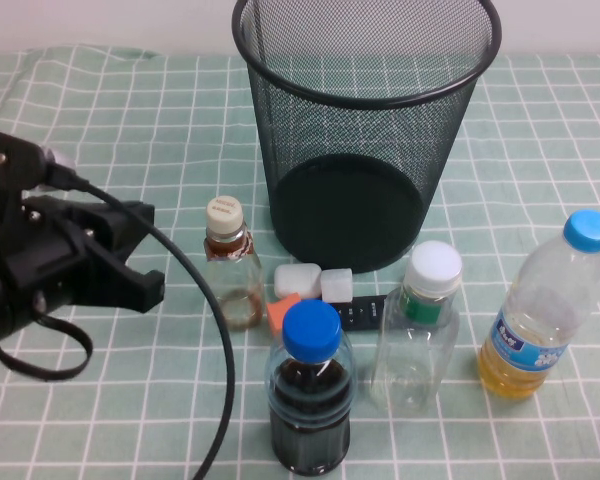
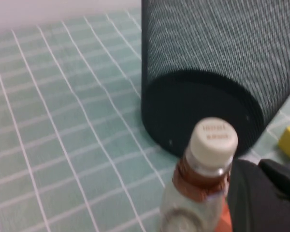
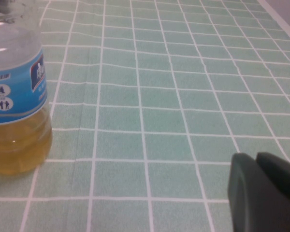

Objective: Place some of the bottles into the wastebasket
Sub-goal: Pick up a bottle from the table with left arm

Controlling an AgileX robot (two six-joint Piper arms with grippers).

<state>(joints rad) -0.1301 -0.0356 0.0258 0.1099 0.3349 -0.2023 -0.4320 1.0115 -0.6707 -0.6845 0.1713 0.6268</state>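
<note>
The worktop point(image 1: 100, 120) is covered with a green checked cloth. The black wire-mesh wastebasket point(image 1: 365, 130) stands upright at the middle of the far edge, open rim up.

The yellow-liquid bottle point(image 1: 545, 310) with a blue cap stands toward the right edge. The dark-liquid bottle point(image 1: 310, 395), also blue-capped, stands at the middle of the near edge. Neither belongs to the task.

The squarish clear bottle point(image 1: 418, 335) with white cap and green neck band stands upright just right of the dark one. The slim clear bottle point(image 1: 230, 270) with cream cap and brown neck label stands upright left of centre, in front of the wastebasket.

White, orange and dark small blocks point(image 1: 315, 295) lie between the bottles.

The left hand point(image 1: 125, 255) is at the left edge, jaws wide, pointed at the slim bottle and apart from it. The right hand point(image 3: 266, 191) is low over the cloth near the yellow-liquid bottle; whether it is wide or narrow cannot be told.

Risks:
- The slim bottle is light and narrow; one finger touching first is likely to tip it.
- A tipped bottle may strike the dark-liquid bottle or the blocks.
- A low lift may catch the wastebasket rim.
</note>
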